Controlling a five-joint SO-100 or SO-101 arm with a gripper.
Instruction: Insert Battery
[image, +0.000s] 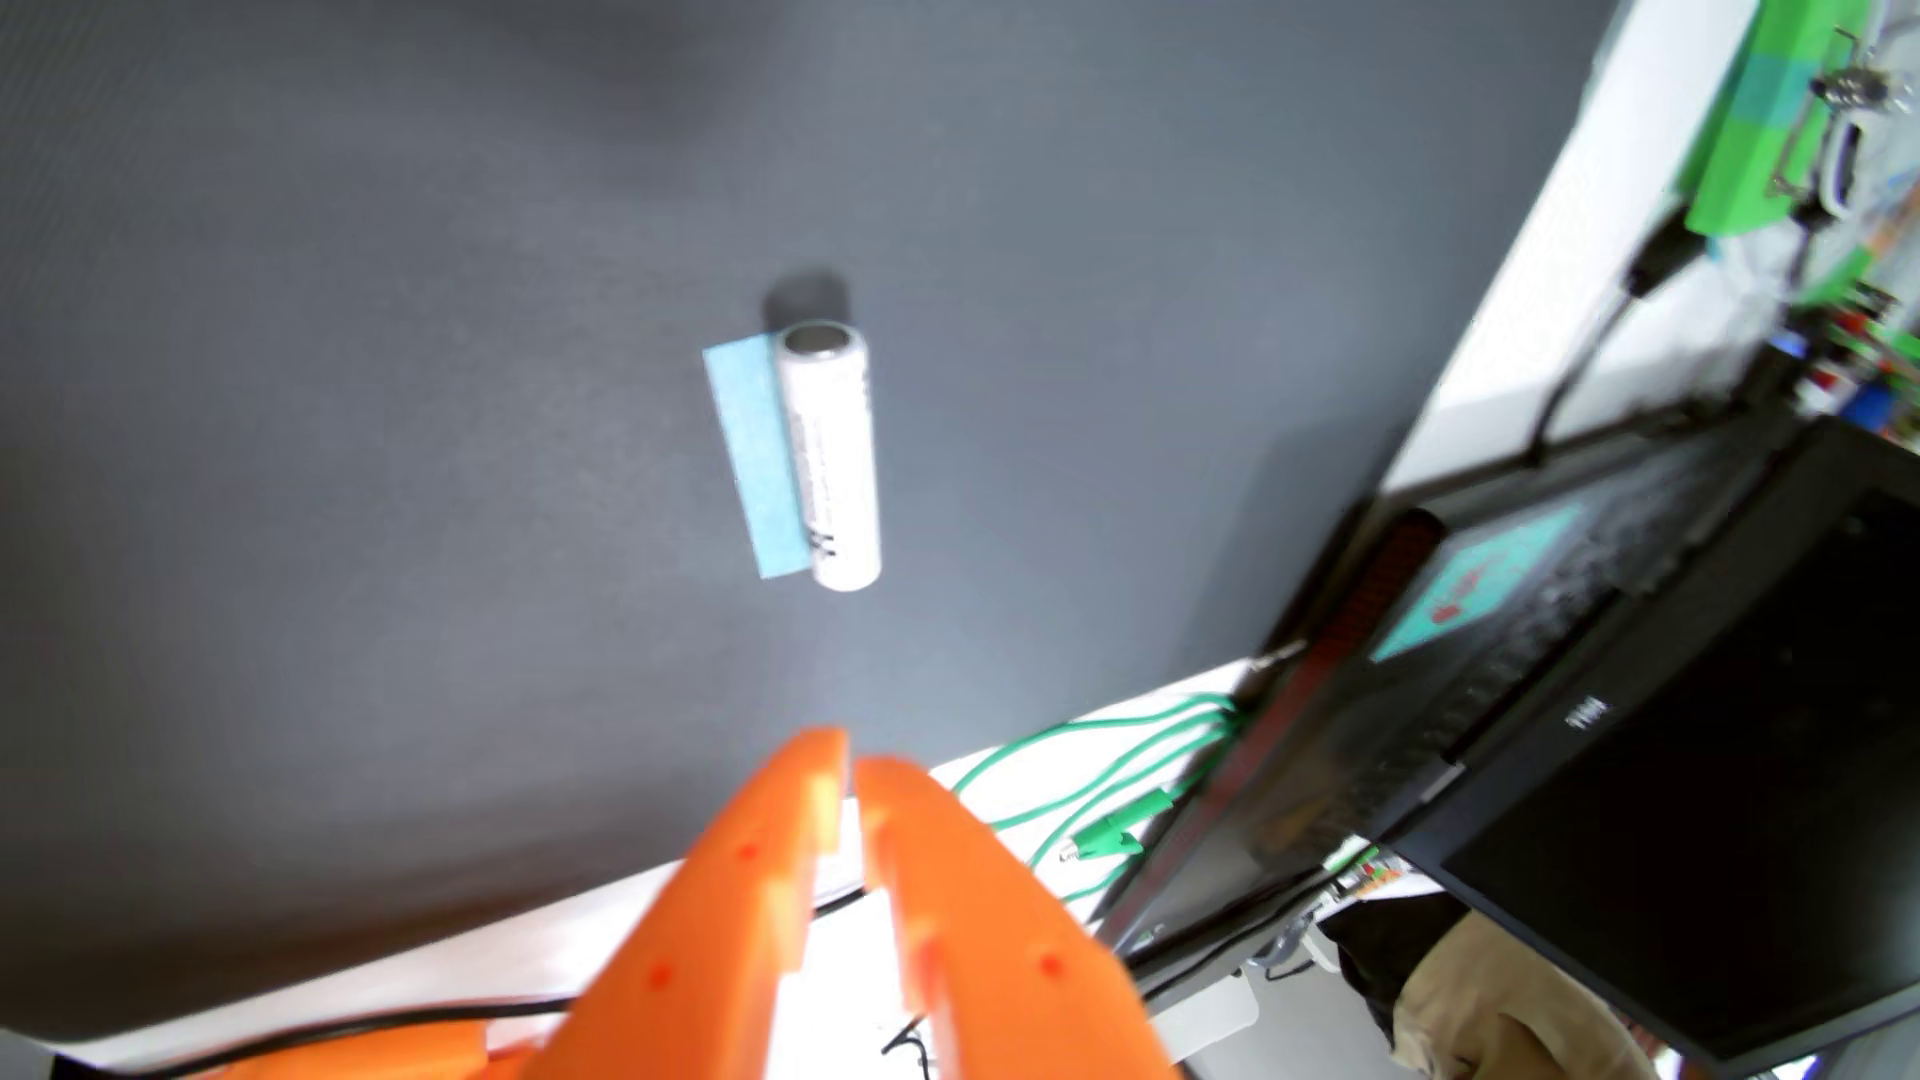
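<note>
A white cylindrical battery (831, 457) lies on the dark grey mat (364, 415) in the middle of the wrist view, its metal end pointing to the top. A light blue strip of tape (750, 457) lies flat along its left side. My orange gripper (852, 763) enters from the bottom edge. Its two fingers stand almost together with only a thin gap, and nothing is between them. The gripper tips are well below the battery in the view and apart from it. No battery holder shows.
A black laptop (1621, 727) stands open at the right, past the mat's edge. Green cables (1091, 758) lie on the white table by the mat's lower right edge. A green block and wiring (1756, 135) sit at the top right.
</note>
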